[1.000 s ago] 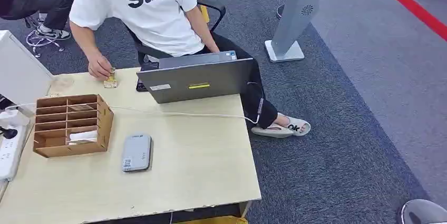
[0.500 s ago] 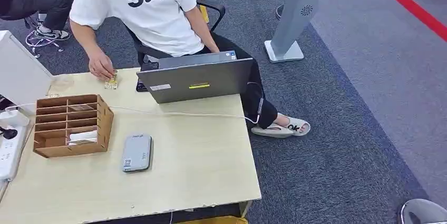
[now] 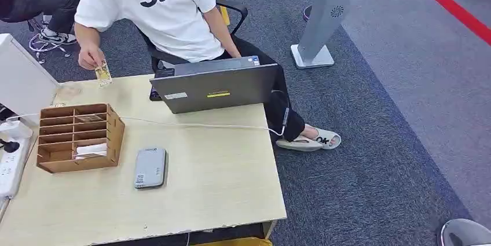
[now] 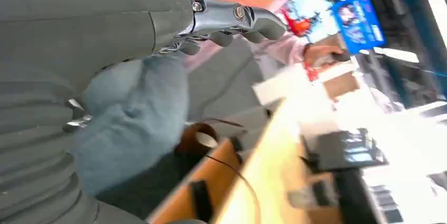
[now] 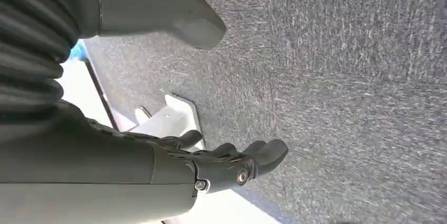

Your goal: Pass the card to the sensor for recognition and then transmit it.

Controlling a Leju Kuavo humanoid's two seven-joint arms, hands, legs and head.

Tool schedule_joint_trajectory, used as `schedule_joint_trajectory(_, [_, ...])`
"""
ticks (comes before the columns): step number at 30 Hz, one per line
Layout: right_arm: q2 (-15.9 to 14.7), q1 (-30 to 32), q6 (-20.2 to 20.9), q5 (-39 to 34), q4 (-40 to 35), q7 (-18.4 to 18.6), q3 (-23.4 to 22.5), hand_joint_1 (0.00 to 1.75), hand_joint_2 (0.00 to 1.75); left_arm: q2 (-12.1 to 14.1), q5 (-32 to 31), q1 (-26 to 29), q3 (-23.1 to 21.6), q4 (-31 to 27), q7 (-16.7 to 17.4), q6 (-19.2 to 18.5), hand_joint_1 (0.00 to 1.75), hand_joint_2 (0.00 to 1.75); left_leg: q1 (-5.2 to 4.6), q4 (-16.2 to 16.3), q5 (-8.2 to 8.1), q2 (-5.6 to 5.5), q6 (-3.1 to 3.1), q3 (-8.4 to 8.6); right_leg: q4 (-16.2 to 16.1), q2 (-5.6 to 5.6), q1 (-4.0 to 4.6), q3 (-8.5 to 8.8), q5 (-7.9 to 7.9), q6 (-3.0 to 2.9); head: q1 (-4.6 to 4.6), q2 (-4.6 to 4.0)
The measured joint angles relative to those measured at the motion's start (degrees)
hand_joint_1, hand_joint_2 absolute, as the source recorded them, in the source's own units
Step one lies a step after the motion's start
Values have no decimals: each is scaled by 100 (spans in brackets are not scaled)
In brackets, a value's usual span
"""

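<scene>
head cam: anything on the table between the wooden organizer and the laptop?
Head view: a white cable runs across the table from behind the wooden organizer, passing in front of the laptop. Otherwise that stretch is bare tabletop.

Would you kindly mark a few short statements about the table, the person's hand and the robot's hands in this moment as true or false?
1. The person's hand holds a small card above the table. True.
2. The laptop lies closed flat. False: it stands open, its back towards the robot.
3. The grey sensor lies beside the wooden organizer. True.
4. The right hand grips the card. False: it holds nothing, fingers apart, over the carpet.
5. The left hand rests on the sensor. False: it holds nothing, away from it.
</scene>
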Motion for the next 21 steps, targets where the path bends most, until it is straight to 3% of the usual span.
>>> schedule_joint_trajectory(3, [20, 7, 122, 94, 0, -4, 0, 0, 175, -92, -155, 336, -514, -841, 0, -268, 0, 175, -2, 0, 0, 0, 0, 0, 0, 0, 3, 0, 0, 0, 2, 0])
schedule_joint_trajectory(6, [33, 1, 316, 231, 0, 104, 28, 0, 175, -90, -432, 717, -1137, -1626, 0, -310, 0, 175, -2, 0, 0, 3, 0, 2, 0, 2, 3, -1, 0, 0, 4, 0])
schedule_joint_trajectory(10, [33, -5, 676, 328, 0, 265, 107, 0, 175, 16, -1124, 938, -1910, -2222, 0, -770, 0, 175, -4, 0, 0, -4, 0, 0, 0, -5, 2, 2, 0, 0, 4, 0])
schedule_joint_trajectory(12, [31, -3, 828, 336, 0, 315, 144, 0, 175, 111, -1547, 873, -2130, -2250, 87, -1050, 0, 175, -4, 1, 0, -1, 0, 7, -1, -1, 2, -11, 1, -1, 2, 0])
schedule_joint_trajectory(14, [22, -6, 961, 354, 0, 397, 166, 0, 175, 271, -2194, 657, -2357, -2142, 281, -1080, 0, 175, -2, 1, 6, -10, -6, 6, -1, -11, 2, -3, 1, -1, 2, 0])
schedule_joint_trajectory(21, [-42, -8, 1259, 459, 0, 566, 306, 0, 175, 957, -3354, -187, -3292, -1174, 1028, -423, 0, 175, 0, 0, 18, -12, -14, 6, 0, -12, 3, 2, 13, -16, -4, 0])
